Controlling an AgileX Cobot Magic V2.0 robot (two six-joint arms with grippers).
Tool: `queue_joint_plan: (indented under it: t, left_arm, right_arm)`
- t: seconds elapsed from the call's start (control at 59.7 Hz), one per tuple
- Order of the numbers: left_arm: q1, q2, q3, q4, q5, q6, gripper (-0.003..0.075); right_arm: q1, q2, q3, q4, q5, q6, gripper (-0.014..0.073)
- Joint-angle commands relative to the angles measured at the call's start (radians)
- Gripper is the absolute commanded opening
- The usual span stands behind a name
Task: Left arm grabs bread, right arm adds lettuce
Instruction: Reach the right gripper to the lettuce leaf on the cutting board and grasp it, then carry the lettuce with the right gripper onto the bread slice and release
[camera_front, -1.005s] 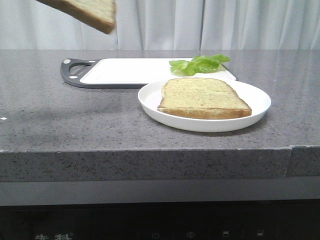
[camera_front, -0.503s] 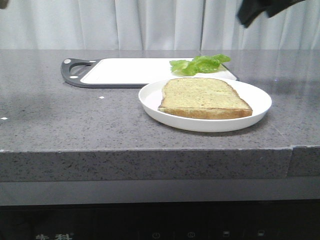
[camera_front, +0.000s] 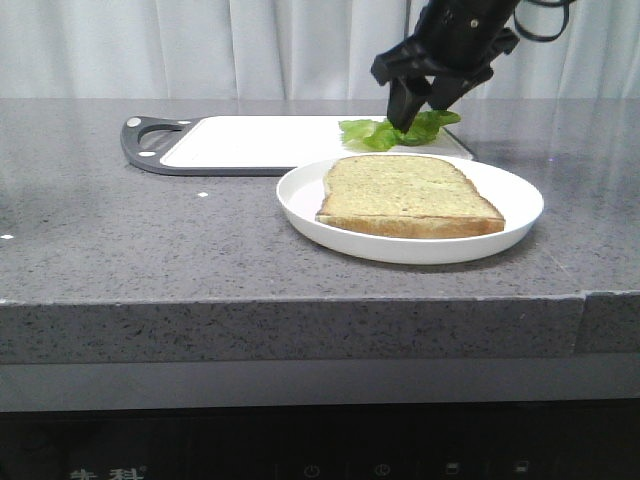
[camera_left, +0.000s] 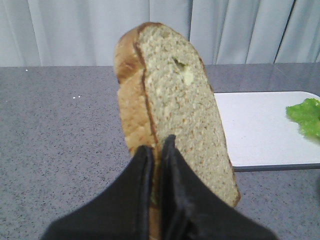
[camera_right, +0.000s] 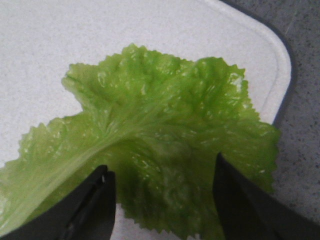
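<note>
My left gripper (camera_left: 157, 145) is shut on the thick bread slice (camera_left: 175, 100) and holds it on edge in the air above the counter; both are out of the front view. The ruffled green lettuce leaf (camera_front: 395, 130) lies on the right end of the white cutting board (camera_front: 260, 140). My right gripper (camera_front: 418, 112) hangs open just above the leaf. In the right wrist view the lettuce (camera_right: 160, 130) fills the space between the spread fingers of my right gripper (camera_right: 162, 167). The leaf also shows in the left wrist view (camera_left: 305, 115).
A white plate (camera_front: 520, 215) stands in front of the board, with a thinner flat slice (camera_front: 405, 195) lying on it. The board has a dark grey rim and handle (camera_front: 150, 140) at its left. The grey stone counter (camera_front: 150, 240) ends at a front edge.
The bread held by the left gripper rose out of the front view at upper left. The right arm came in from the upper right and dropped over the lettuce.
</note>
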Motion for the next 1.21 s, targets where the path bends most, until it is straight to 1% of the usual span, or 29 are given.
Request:
queue_joint_plan:
  t: [0.0, 0.134, 0.201, 0.302, 0.335, 0.519, 0.62, 0.737, 0.871, 0.938, 1.039, 1.19]
  left_arm:
    - [-0.001, -0.001, -0.03, 0.042, -0.054, -0.011, -0.0021]
    - [-0.001, -0.001, -0.03, 0.042, -0.054, -0.011, -0.0021]
    - [-0.001, -0.001, -0.03, 0.042, -0.054, -0.012, -0.0021]
    - [-0.001, -0.001, -0.03, 0.042, -0.054, -0.016, -0.0021]
    - [-0.001, -0.001, -0.03, 0.042, -0.054, -0.016, -0.0021]
    - [-0.001, -0.001, -0.03, 0.041, -0.054, -0.016, -0.0021]
    - [-0.001, -0.001, -0.03, 0.041, -0.054, -0.016, -0.0021]
    - [-0.001, -0.001, -0.03, 0.039, -0.054, -0.017, -0.0021]
    - [-0.001, -0.001, -0.03, 0.037, -0.054, -0.017, -0.0021]
    - [-0.001, -0.001, -0.03, 0.037, -0.054, -0.017, -0.0021]
    - [-0.001, -0.001, -0.03, 0.037, -0.054, -0.017, -0.0021]
    - [-0.001, -0.001, -0.03, 0.037, -0.054, -0.017, -0.0021]
  right_arm:
    - [-0.001, -0.042, -0.052, -0.004, -0.037, -0.011, 0.0405]
    - [-0.001, -0.038, -0.052, -0.004, -0.041, -0.011, 0.0219]
    - [-0.001, -0.039, -0.052, -0.004, -0.04, -0.011, 0.0099]
    - [-0.001, -0.043, -0.054, -0.004, -0.035, -0.01, -0.0015]
    - [-0.001, -0.046, -0.054, -0.003, -0.031, -0.01, -0.0032]
    - [-0.001, -0.097, -0.047, 0.032, -0.008, -0.01, -0.0039]
    - [0.0, -0.17, 0.0, 0.076, -0.035, -0.01, -0.0039]
    - [0.012, -0.293, 0.133, 0.12, -0.111, -0.01, -0.0039]
    - [0.053, -0.466, 0.378, 0.12, -0.234, -0.01, -0.0039]
    - [0.083, -0.553, 0.49, 0.12, -0.272, -0.01, -0.0039]
    - [0.12, -0.643, 0.633, 0.129, -0.301, -0.01, -0.0039]
    - [0.148, -0.702, 0.759, 0.157, -0.322, -0.01, -0.0039]
